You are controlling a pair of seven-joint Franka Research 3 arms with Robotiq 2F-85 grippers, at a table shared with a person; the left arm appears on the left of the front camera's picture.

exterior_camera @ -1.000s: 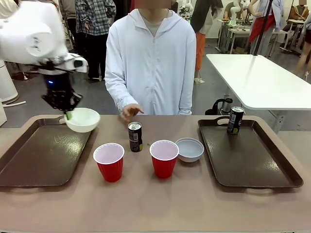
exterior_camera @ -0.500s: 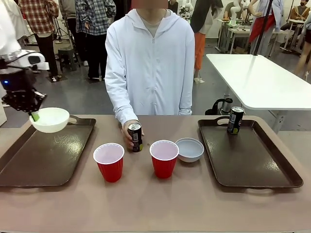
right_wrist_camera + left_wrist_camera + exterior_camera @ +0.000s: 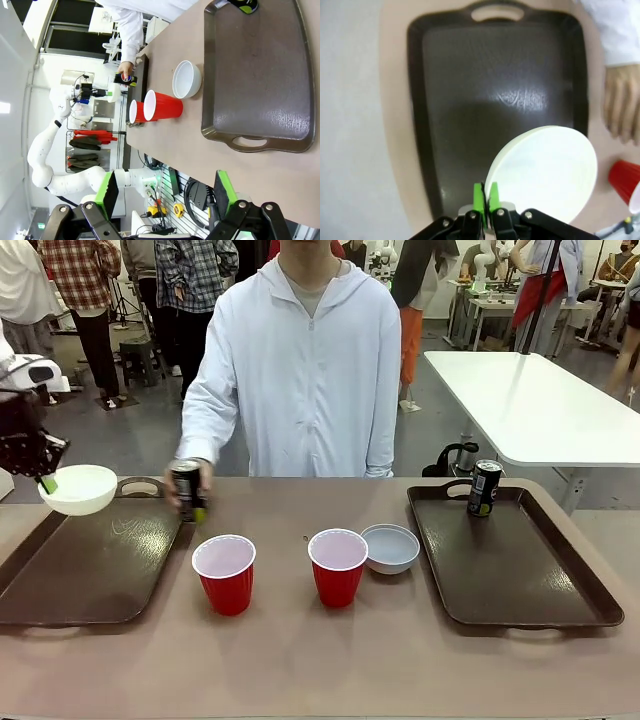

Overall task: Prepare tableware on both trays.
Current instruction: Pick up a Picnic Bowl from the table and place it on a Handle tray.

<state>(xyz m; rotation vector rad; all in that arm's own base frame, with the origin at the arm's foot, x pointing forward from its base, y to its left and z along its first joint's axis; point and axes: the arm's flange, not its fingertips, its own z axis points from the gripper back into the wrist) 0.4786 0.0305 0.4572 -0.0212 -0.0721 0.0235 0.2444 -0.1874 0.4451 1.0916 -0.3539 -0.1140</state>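
Since half a second ago the left arm has swung its load leftward along the far edge of the left tray (image 3: 95, 560), and the person's hand (image 3: 190, 485) has carried a dark can (image 3: 187, 492) from the middle of the table (image 3: 300, 660) to that tray's one-o'clock corner; whether the can is set down yet I cannot tell. The right tray (image 3: 525, 565) holds only the other can (image 3: 484, 488), upright at about twelve o'clock. A white bowl (image 3: 78, 490) hangs in the air over the left tray's eleven-o'clock corner, partly past the rim. The left gripper (image 3: 45, 480) has its green pads pinched together on the bowl's rim, which the left wrist view shows from above. A second bowl (image 3: 390, 548) waits on the table just beside the three-o'clock side of one of the two red cups (image 3: 338, 565), both of which stand between the trays. The right gripper (image 3: 165, 192) waits well back from the table with its jaws wide apart and holds nothing. The step in hand looks like setting this bowl down. To do it well, I would bring it inward toward the tray's centre or nine o'clock, clear of the raised rim and of the hand at one o'clock. A rim pinch lets a bowl tip, so lower it level and part the pads only once the base sits flat, leaving room for a cup.
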